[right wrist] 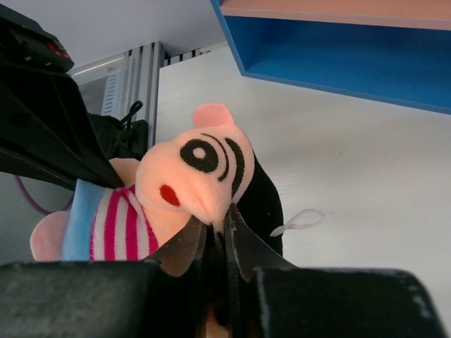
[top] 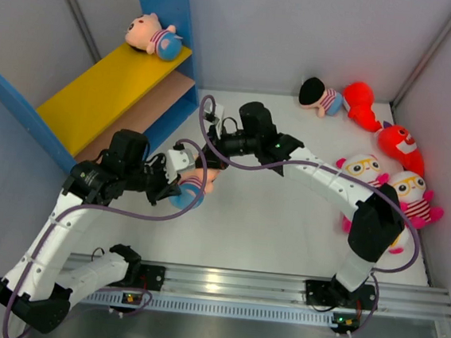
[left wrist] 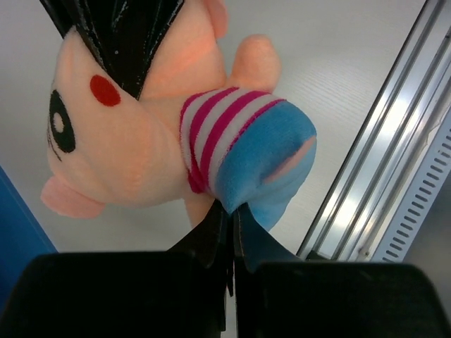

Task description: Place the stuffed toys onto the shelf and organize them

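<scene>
Left claw (left wrist: 231, 211) is pinched narrow on the blue pants of a doll (left wrist: 141, 141). The right claw (right wrist: 218, 227) is nipped on the same doll's face, so it hangs between the two well above the table (top: 284, 223), left of centre in the top view. A second doll (top: 152, 36) already lies on the shelf (top: 105, 93) at upper left. On the table at right lie a third doll (top: 322, 96), two red toys (top: 362, 104) and three owls (top: 361, 168). I judge the job barely begun: one toy placed, one in hand, six to go
</scene>
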Robot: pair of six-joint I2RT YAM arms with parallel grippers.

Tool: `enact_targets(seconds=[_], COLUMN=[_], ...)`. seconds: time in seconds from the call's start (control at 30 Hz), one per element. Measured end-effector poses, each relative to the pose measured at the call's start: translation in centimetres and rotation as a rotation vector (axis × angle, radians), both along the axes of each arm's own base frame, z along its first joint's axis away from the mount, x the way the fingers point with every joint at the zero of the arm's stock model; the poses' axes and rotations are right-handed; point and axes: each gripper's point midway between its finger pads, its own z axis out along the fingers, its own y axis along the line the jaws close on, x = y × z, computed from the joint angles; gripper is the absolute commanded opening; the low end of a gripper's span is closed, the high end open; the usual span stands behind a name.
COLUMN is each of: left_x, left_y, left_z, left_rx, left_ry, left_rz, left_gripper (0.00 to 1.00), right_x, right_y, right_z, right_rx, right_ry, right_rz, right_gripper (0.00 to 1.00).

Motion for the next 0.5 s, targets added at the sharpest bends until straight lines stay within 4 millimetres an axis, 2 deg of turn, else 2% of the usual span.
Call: enact_targets(seconds=[0.1, 0.13, 0.2, 0.23, 0.27, 0.4, 0.5], left_x=[0.1, 0.2, 0.2, 0.3, 0.4, 1.7, 2.5], left_y=[-0.1, -0.2, -0.2, -0.1, 0.0, 0.4, 0.7], left_z=[0.8, 1.0, 1.4, 1.5, 1.5, 1.8, 2.0], left_rx=[-0.031, -0.04, -0.057, -0.061, -0.06, -0.05, -0.04], left_ry=[0.004, 0.004, 0.009, 0.007, 0.005, -0.034, -0.057], left_rz=[0.04, 0.052, 0.078, 0.092, 0.107, 0.162, 0.193], left_gripper=[0.0, 0.0, 0.0, 0.0, 0.0, 0.0, 0.0], right_x=[0.6, 1.0, 2.0, 2.6, 3.3, 5.7, 7.8], right_y=[0.1, 0.1, 0.1, 0.1, 0.0, -1.3, -3.9], right_z=[0.0, 0.0, -0.1, -0.1, -0.1, 0.4, 1.7], right_rx=[-0.005, -0.009, -0.017, -0.019, -0.024, -0.032, -0.02], right_ry=[0.009, 0.01, 0.004, -0.002, -0.005, -0.008, 0.014], right_rz=[-0.046, -0.069, -0.132, -0.168, -0.208, -0.337, -0.443], right_gripper=[0.47, 0.68, 0.79, 0.89, 0.93, 0.97, 0.99])
